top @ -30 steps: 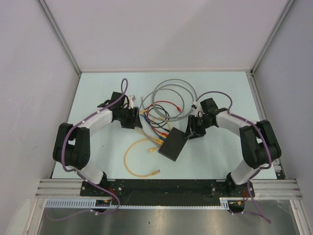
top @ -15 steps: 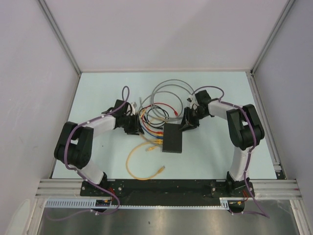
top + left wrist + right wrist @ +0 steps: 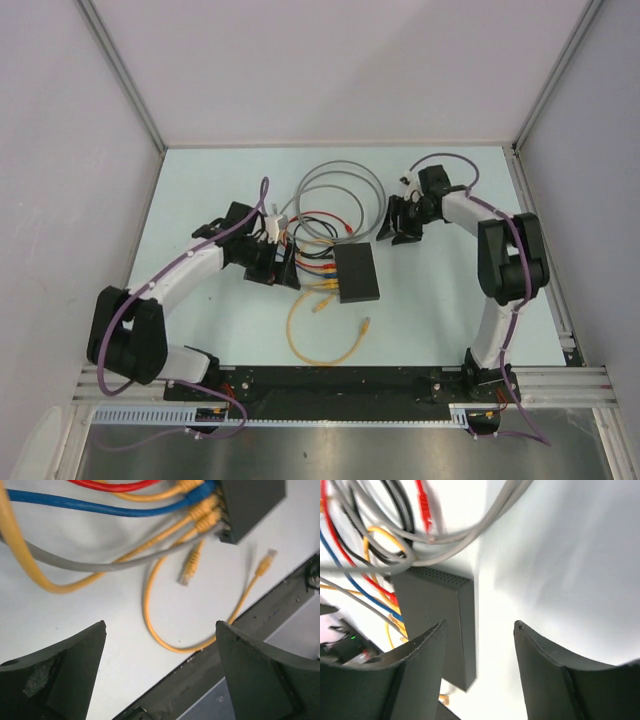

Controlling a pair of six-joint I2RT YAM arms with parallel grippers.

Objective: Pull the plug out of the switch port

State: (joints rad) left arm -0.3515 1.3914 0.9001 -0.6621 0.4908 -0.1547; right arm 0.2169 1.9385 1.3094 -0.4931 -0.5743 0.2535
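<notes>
The left end effector (image 3: 160, 630) is wide open and holds nothing. It hangs over the table (image 3: 200, 190), just left of the switch (image 3: 357, 273). The right end effector (image 3: 479, 625) is open too, with nothing in it. It sits near the far right corner of the switch and does not touch it.

The switch lies flat. Yellow plugs (image 3: 205, 515) and a blue cable (image 3: 100, 507) go into the ports on its left side. A yellow cable (image 3: 146, 611) lies in front of the switch with one end free.

I think the next job is to grab one plug. To do it well, the right end effector should press the switch down so it cannot slide. The left one should pinch the hard plug, not the soft cable, and pull straight out, away from the switch.
</notes>
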